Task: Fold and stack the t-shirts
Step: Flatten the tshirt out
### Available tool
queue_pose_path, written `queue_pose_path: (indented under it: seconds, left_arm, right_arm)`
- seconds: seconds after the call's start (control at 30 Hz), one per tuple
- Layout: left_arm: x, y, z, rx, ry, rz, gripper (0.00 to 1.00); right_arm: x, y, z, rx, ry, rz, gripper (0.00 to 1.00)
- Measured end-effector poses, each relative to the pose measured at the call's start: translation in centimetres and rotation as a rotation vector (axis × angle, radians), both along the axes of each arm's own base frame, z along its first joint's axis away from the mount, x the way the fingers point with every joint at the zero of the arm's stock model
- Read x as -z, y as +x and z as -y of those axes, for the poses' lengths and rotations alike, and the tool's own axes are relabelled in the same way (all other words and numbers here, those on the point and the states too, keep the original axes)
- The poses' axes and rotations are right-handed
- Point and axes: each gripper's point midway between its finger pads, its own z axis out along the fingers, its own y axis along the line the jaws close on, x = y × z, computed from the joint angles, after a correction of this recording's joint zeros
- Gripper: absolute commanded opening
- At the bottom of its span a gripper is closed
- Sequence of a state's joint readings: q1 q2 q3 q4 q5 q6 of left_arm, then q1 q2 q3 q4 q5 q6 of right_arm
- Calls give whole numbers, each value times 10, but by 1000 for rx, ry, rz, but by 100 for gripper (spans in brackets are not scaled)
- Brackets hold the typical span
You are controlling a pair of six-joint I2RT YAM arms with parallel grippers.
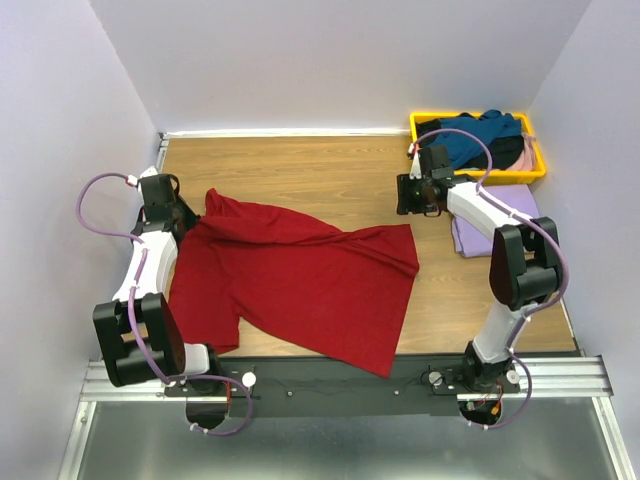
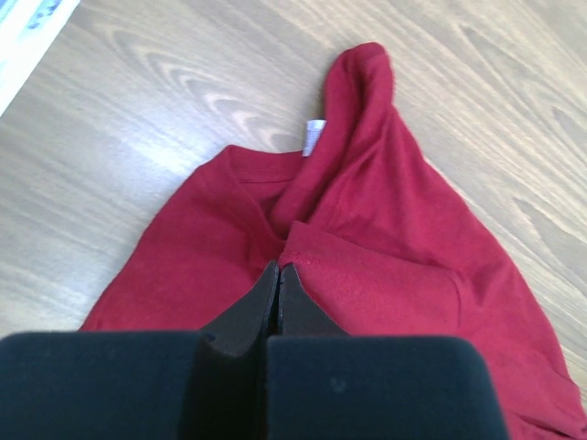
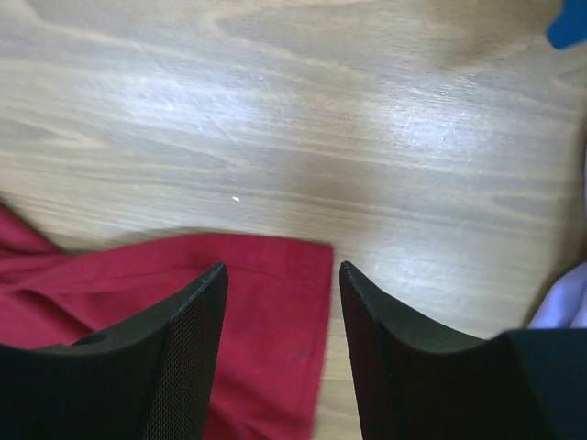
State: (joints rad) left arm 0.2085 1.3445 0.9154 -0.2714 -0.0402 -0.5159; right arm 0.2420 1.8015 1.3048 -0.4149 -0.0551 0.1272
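A dark red t-shirt (image 1: pixel 300 275) lies spread and rumpled across the wooden table, its collar end toward the left. My left gripper (image 1: pixel 188 214) is shut, its tips (image 2: pixel 278 268) pinching a fold of the dark red t-shirt (image 2: pixel 385 229) beside the collar and holding it up off the table. Open and empty, my right gripper (image 1: pixel 408 196) hangs over the bare wood just past the shirt's far right corner (image 3: pixel 266 321), which shows below the gap between its fingertips (image 3: pixel 280 268). A folded lavender t-shirt (image 1: pixel 470 236) lies at the right.
A yellow tray (image 1: pixel 415 122) at the back right holds a teal blue t-shirt (image 1: pixel 480 135) and darker cloth. White walls close in the left, back and right. The lavender edge (image 3: pixel 564 307) sits close to my right finger.
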Motion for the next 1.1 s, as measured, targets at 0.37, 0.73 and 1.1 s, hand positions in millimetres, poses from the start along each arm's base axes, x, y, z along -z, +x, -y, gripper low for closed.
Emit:
queue_pose_path:
  seconds: [0.37,0.73,1.1]
  left_arm:
    - [-3,0,10,44,-32,20,0]
    - [-7,-1,12,52,-35,34,0]
    - [-8,-1,14,59,-41,35,0]
  right_arm:
    - [46,-6,8,-217,-142,-93,56]
    - [63,-6,4,-314,-155,-128,52]
    - [64,-7,4,-348,-147,-128,38]
